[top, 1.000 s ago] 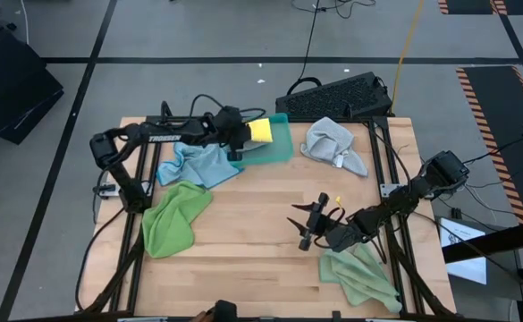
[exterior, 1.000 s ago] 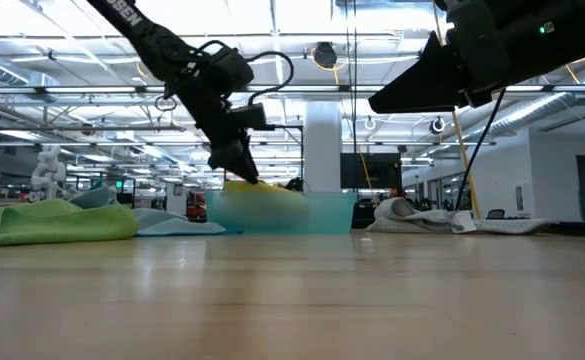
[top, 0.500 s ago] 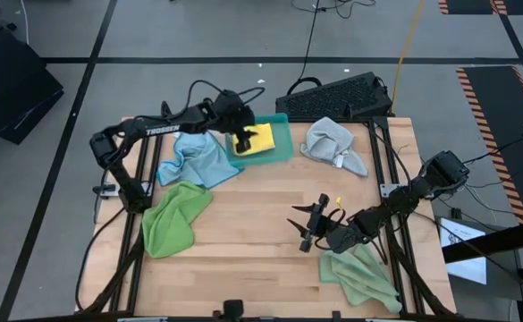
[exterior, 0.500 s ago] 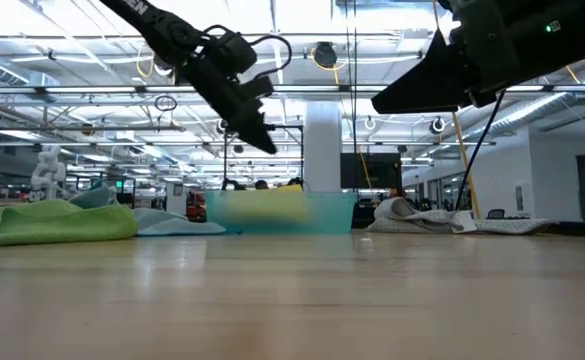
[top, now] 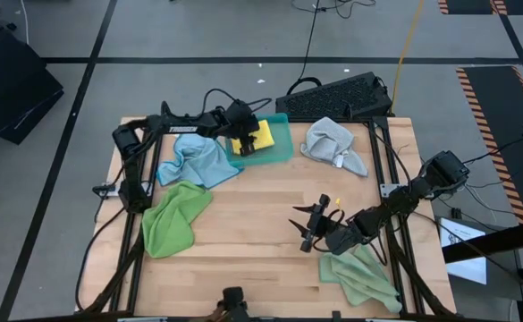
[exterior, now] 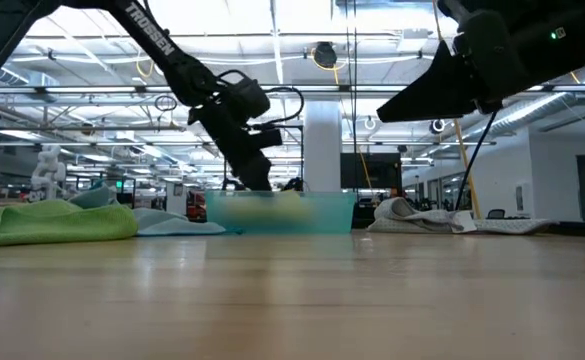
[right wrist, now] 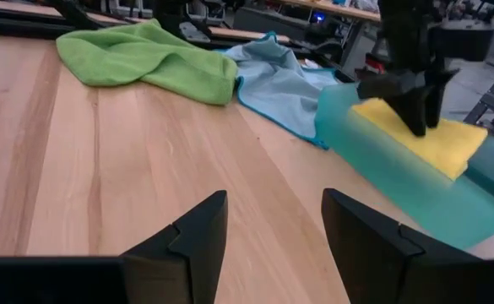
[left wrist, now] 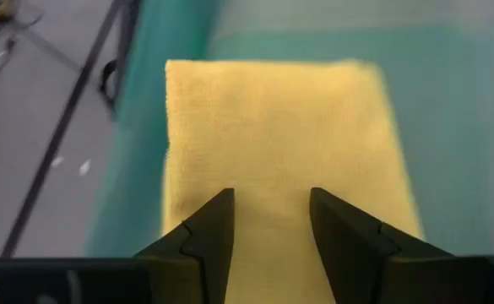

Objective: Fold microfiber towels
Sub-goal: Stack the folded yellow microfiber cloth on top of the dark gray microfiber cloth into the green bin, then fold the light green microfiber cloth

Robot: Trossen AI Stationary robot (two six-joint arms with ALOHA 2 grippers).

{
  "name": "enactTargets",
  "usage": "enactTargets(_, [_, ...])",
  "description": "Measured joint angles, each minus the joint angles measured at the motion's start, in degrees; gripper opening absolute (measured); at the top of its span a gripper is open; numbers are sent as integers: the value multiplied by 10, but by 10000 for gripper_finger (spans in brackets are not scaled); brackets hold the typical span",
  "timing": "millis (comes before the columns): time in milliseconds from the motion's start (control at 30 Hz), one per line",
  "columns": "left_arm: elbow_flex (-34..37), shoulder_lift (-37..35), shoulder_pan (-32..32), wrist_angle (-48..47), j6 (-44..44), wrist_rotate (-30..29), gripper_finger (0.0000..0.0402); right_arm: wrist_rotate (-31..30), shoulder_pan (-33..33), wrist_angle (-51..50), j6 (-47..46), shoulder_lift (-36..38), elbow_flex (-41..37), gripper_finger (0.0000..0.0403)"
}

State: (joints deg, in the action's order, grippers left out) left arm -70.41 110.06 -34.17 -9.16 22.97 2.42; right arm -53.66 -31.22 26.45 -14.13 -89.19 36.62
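A folded yellow towel (top: 257,136) lies flat in the teal tray (top: 282,150) at the table's far side. My left gripper (left wrist: 272,198) stands open over it, its fingertips (right wrist: 419,125) down at the towel's top face. A light blue towel (top: 198,163) and a green one (top: 173,217) lie crumpled on the left. A grey one (top: 333,143) lies far right, and another green one (top: 359,275) near right. My right gripper (top: 300,229) hovers open over bare wood right of the middle, with nothing between its fingers. My left gripper comes at the folded yellow towel's top face (left wrist: 268,152) slanting down from the table's left, with one finger on either side of the towel's middle. I cannot tell whether the fingertips touch it. The towel lies flat in the tray.
A black keyboard-like object (top: 337,94) sits past the far edge behind the tray. Bare wood (top: 261,233) spreads across the table's middle and near side. My right arm stretches in from the right edge above the green towel there.
My left gripper has risen off the yellow towel, gone a little toward the table's right and far edges while rolling its wrist, and come down again over the towel's middle. The yellow towel has gone down into the tray. My right arm has kept still.
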Motion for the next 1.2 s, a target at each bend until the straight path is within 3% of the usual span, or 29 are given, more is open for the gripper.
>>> enactTargets(267, [0,-24,-19,-39,14,-23,159,0,0,-32,-31,0,0,185])
enactTargets(633, [4,-1,-38,-66,29,-13,159,-1,0,-32,-26,0,0,185])
enactTargets(867, [3,-2,-37,-64,46,-80,159,2,0,-32,-37,0,0,185])
enactTargets(1200, [3,-123,11,-129,30,-91,159,30,0,-32,-54,0,0,185])
